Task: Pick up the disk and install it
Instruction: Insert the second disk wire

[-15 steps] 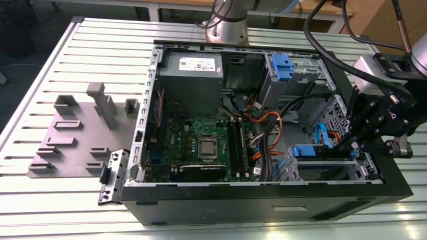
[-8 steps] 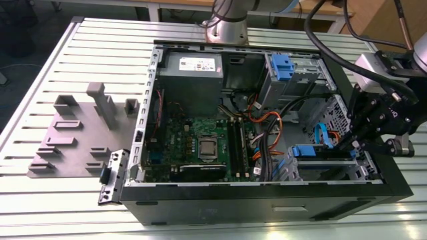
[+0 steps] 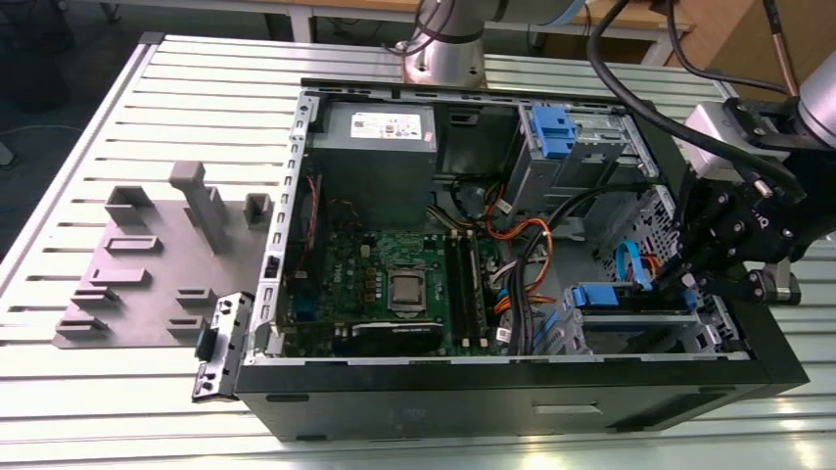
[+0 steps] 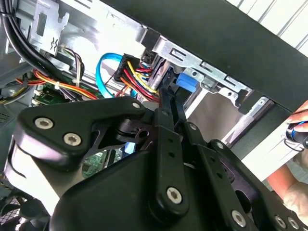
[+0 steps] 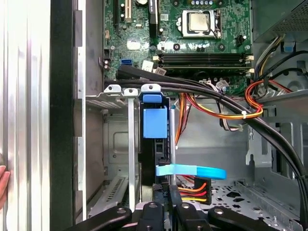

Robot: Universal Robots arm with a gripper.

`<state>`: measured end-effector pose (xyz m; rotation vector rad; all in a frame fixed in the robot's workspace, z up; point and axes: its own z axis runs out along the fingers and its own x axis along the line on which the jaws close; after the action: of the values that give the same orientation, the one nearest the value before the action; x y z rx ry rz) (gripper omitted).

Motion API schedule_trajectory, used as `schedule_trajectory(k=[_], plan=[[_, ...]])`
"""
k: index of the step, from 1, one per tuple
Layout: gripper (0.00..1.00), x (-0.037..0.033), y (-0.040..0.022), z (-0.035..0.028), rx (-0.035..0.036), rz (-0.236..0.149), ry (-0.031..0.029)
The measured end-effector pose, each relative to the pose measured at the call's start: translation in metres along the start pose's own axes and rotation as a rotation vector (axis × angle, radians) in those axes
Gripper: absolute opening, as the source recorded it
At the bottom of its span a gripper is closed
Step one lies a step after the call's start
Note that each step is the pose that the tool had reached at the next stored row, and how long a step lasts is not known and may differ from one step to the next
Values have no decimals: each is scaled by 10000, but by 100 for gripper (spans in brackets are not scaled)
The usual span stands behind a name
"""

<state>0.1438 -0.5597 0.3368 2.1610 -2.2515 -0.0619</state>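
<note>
Gripper: the black two-fingered gripper is lowered into the open black computer case, at the exterior view's right.
Fingers: the fingers are drawn close together, with only a narrow gap left, and are at the near end of the disk.
Disk: the flat silver disk in its blue plastic carrier is stood on edge in a slot of the grey metal cage, between the cage's upright rails.
Disk in the exterior view: its blue carrier is seen just beside the gripper.
Cables: a light blue flat cable is laid across, near the fingertips.
Board: the green motherboard is seen beyond the cage.
</note>
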Motion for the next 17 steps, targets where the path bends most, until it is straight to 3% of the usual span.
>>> schedule_trajectory(k=[17], plan=[[16, 3, 6, 44, 0, 0, -1]])
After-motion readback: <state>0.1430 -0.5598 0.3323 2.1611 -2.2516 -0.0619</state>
